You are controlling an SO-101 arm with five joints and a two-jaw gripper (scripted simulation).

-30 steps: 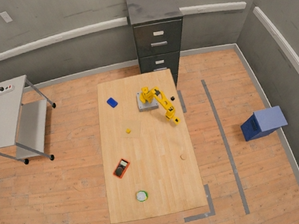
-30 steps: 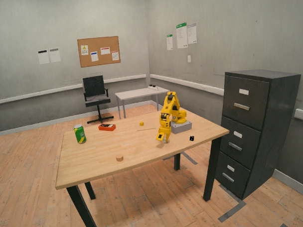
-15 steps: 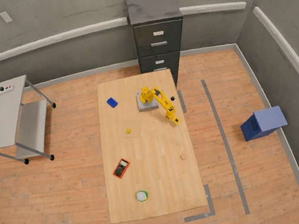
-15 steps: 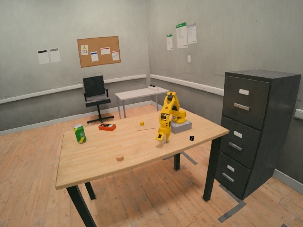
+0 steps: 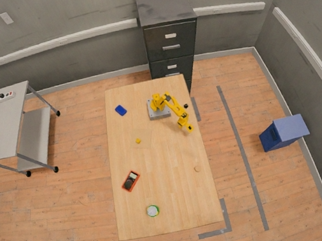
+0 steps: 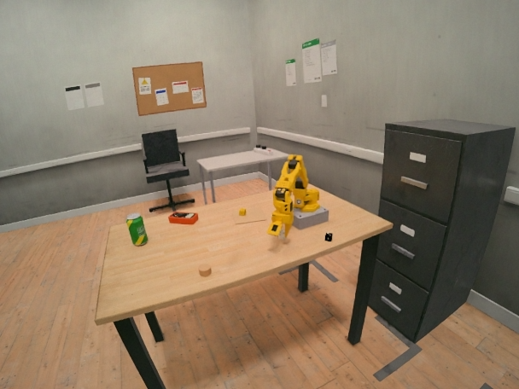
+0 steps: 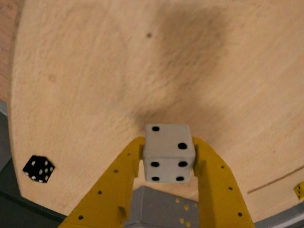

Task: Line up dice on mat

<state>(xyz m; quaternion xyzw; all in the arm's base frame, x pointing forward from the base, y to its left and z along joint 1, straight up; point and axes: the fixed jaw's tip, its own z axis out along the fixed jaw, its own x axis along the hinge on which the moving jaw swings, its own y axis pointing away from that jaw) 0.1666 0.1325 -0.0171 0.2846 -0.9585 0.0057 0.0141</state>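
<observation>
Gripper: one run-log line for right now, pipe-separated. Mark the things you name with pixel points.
gripper (image 5: pixel 190 132) (image 6: pixel 279 237) (image 7: pixel 168 152): shut on white die (image 7: pixel 168 152) | black die (image 5: pixel 186 105) (image 6: pixel 329 236) (image 7: pixel 39 169): off mat (image 5: pixel 145 132) | yellow die (image 5: pixel 138 141) (image 6: pixel 242 211) (image 7: pixel 299 191): on mat | line: unfinished

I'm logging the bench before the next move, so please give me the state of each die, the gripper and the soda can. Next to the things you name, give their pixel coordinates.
Gripper (image 5: pixel 189 129) (image 6: pixel 279 237) (image 7: pixel 168 150): shut on the white die.
White die (image 7: pixel 168 152): held between the fingers, off the mat.
Black die (image 5: pixel 186 105) (image 6: pixel 328 236) (image 7: pixel 39 169): on the table, off the mat.
Yellow die (image 5: pixel 138 141) (image 6: pixel 242 211) (image 7: pixel 300 191): on the mat.
Soda can (image 5: pixel 153 210) (image 6: pixel 137 229): upright.
</observation>
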